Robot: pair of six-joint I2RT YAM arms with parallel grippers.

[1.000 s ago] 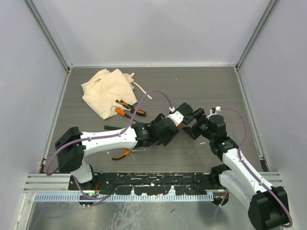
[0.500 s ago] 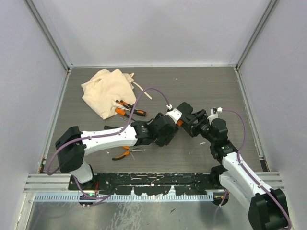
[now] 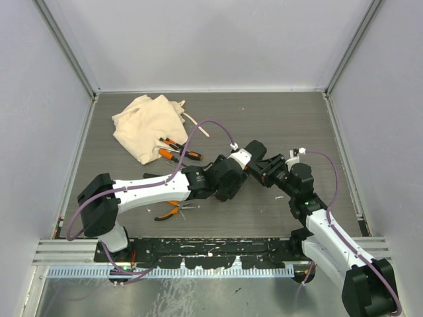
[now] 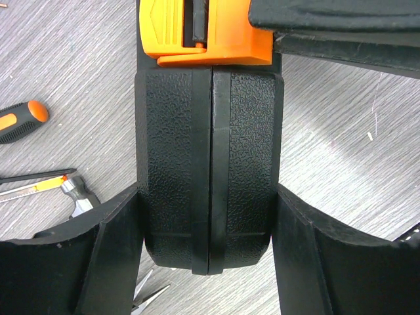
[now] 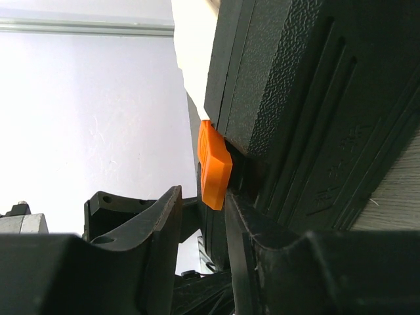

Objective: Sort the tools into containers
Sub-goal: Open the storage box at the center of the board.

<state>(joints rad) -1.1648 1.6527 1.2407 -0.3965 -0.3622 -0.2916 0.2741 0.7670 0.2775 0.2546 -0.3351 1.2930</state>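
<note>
Left end effector (image 4: 209, 197) has the black tool case (image 4: 209, 151) clamped across its thickness. The fingers are spread fairly wide because the case fills the whole gap. The case is closed, seam running down the middle, and it is held on edge near the middle of the table (image 3: 277, 119) with the orange latch (image 4: 210, 29) at the far end, pointing toward my right arm. I read that as deliberate: one arm steadies the body so the other can work the latch. Right end effector (image 5: 203, 197) sits at that latch, jaws drawn to a narrow gap with the latch's tip at their mouth. I cannot tell from the wrist view whether the pads are actually pinching it or only bracketing it. The tools are all unsorted on the table. Two screwdrivers (image 3: 177, 150) lie at the edge of the beige cloth bag (image 3: 145, 122), the pliers (image 3: 168, 210) are near the left arm's base, and what looks like the hammer's head (image 4: 79, 197) shows just beside the case. My judgement: the latch must be pried up before anything goes in, and the risk is the case twisting in the left grip under that pull.
</note>
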